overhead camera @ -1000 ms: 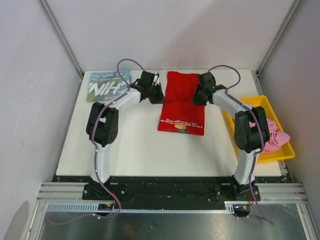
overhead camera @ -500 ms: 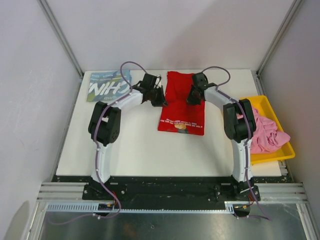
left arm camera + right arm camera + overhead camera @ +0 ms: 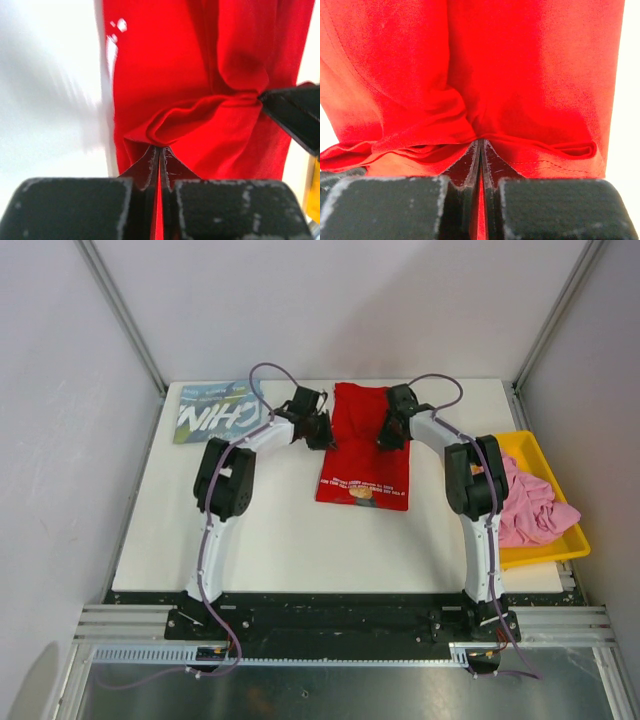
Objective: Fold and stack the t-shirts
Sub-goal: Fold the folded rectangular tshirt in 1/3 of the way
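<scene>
The red t-shirt (image 3: 362,445) lies folded lengthways at the table's middle back, its print and white lettering at the near end. My left gripper (image 3: 322,433) is shut on its left edge, where the cloth bunches at the tips (image 3: 160,148). My right gripper (image 3: 387,436) is shut near its middle, red cloth (image 3: 470,90) pinched between the fingers. The right gripper's black finger shows at the right of the left wrist view (image 3: 295,112). The blue t-shirt (image 3: 215,412) with white letters lies folded at the back left. The pink t-shirt (image 3: 530,510) lies crumpled in the yellow tray (image 3: 520,445).
The yellow tray stands at the table's right edge. Metal frame posts (image 3: 125,315) rise at the back corners. White table (image 3: 270,540) lies bare in front of the red shirt.
Both grippers moved inward over the red shirt and pinched it at the left edge and near the middle. The right arm swung left, uncovering more of the pink shirt in the tray.
</scene>
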